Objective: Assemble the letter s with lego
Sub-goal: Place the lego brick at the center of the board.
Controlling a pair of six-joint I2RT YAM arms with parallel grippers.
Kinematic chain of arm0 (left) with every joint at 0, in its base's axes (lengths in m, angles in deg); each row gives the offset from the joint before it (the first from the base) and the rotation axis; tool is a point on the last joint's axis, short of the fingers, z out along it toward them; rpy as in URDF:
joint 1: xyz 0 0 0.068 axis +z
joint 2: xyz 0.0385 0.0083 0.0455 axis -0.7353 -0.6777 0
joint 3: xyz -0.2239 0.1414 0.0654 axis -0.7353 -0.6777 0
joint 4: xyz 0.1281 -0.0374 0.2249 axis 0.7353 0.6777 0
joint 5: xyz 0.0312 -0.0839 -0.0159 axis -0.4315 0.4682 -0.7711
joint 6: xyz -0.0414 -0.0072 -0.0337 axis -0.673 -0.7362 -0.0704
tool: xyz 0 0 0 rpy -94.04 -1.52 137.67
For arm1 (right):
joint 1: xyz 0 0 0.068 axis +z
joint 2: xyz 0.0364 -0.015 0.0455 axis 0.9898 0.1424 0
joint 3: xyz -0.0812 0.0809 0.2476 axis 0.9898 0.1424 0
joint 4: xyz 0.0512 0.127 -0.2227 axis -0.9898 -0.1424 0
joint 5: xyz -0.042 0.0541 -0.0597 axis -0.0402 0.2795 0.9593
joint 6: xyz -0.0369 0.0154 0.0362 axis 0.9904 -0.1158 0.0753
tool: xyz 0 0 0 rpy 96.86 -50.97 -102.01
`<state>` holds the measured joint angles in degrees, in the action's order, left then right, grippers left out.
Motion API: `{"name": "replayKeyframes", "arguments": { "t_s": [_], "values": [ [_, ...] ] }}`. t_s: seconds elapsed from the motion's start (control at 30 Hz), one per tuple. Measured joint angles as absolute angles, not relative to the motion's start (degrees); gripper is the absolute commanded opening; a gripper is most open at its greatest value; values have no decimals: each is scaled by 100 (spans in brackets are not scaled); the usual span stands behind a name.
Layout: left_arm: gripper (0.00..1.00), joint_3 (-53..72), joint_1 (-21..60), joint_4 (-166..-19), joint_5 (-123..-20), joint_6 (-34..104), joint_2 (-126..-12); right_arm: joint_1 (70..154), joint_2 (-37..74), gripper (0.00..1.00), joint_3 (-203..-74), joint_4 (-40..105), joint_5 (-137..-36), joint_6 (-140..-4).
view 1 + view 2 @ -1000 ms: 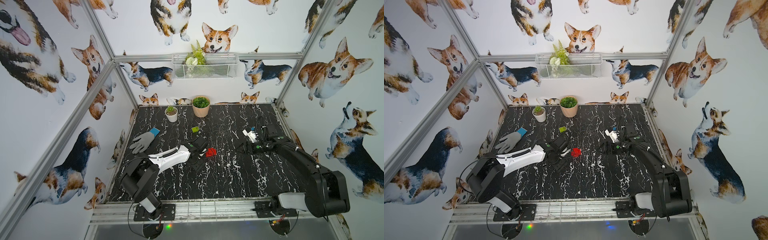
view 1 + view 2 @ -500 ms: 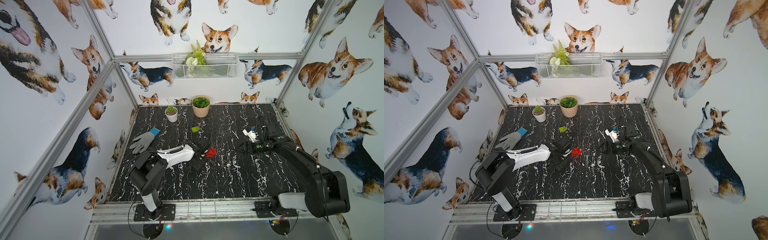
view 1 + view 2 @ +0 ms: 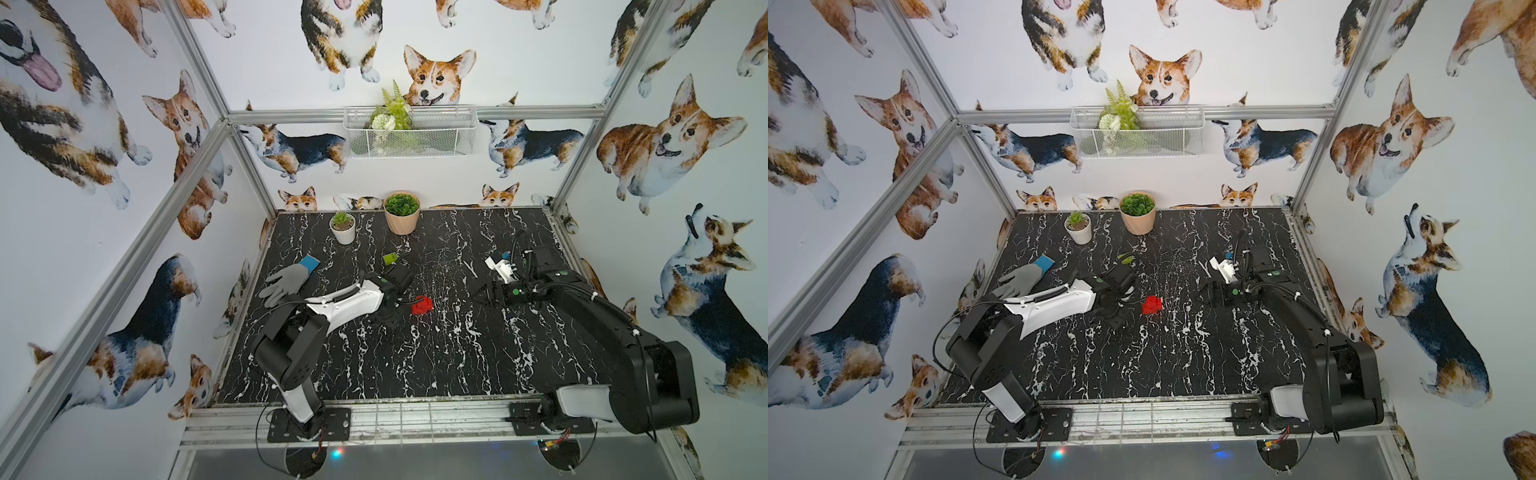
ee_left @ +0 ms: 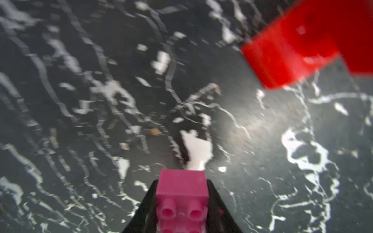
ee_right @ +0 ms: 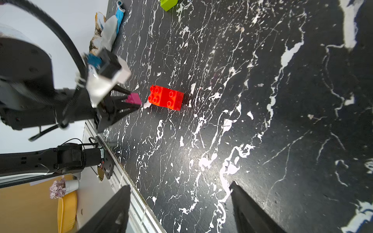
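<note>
My left gripper [image 4: 181,182] is shut on a magenta pink lego brick [image 4: 181,193], studs facing the camera. It is held just above the black marble table [image 3: 415,357]. In the right wrist view the pink brick [image 5: 134,98] sits a short gap away from a block of joined red lego bricks [image 5: 166,98]. This block lies on the table, mid-table in both top views [image 3: 422,305] [image 3: 1152,304]. A lime green brick [image 3: 390,258] lies alone farther back. To the right of the red block my right gripper [image 3: 484,293] is open and empty, its fingers [image 5: 121,201] wide apart.
A grey glove with a blue cuff [image 3: 291,280] lies at the table's left. A white pot [image 3: 343,228] and a peach pot [image 3: 402,216] stand at the back edge. A wire basket [image 3: 409,131] hangs on the back wall. A metal rail [image 3: 415,415] runs along the front.
My left gripper has closed on the pink brick beside the red block, and the left arm's elbow has risen. The right arm and the other bricks have not moved.
</note>
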<state>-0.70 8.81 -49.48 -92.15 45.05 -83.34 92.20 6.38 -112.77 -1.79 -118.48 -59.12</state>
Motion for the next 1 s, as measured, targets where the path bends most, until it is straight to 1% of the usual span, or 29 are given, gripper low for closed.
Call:
{"name": "replayKeyframes", "arguments": {
  "t_s": [0.1,0.23,0.47,0.63,0.77,0.87,0.9,1.0],
  "values": [
    [30,183,1253,-4883,-9339,4160,-8428,9220,673,79,-11260,-125,-11947,-5964],
    [30,596,1596,-4855,-9494,3679,-8872,9231,723,79,-11238,2,-12028,-6089],
    [32,1114,1823,-4789,-9529,3325,-9466,9231,774,79,-11264,61,-12106,-6185],
    [35,1178,1939,-4802,-9374,3259,-9689,9231,796,79,-11282,68,-12104,-6185],
    [43,1232,2042,-4774,-9295,3246,-9779,9231,824,79,-11279,68,-12104,-6183],
    [59,1302,2053,-4745,-9219,3248,-9794,9231,828,79,-11275,68,-12102,-6183],
    [62,1324,2064,-4739,-9204,3253,-9794,9231,828,79,-11275,68,-12102,-6183],
    [66,1368,2079,-4697,-9186,3253,-9792,9231,828,79,-11275,65,-12100,-6152]
  ]
}}
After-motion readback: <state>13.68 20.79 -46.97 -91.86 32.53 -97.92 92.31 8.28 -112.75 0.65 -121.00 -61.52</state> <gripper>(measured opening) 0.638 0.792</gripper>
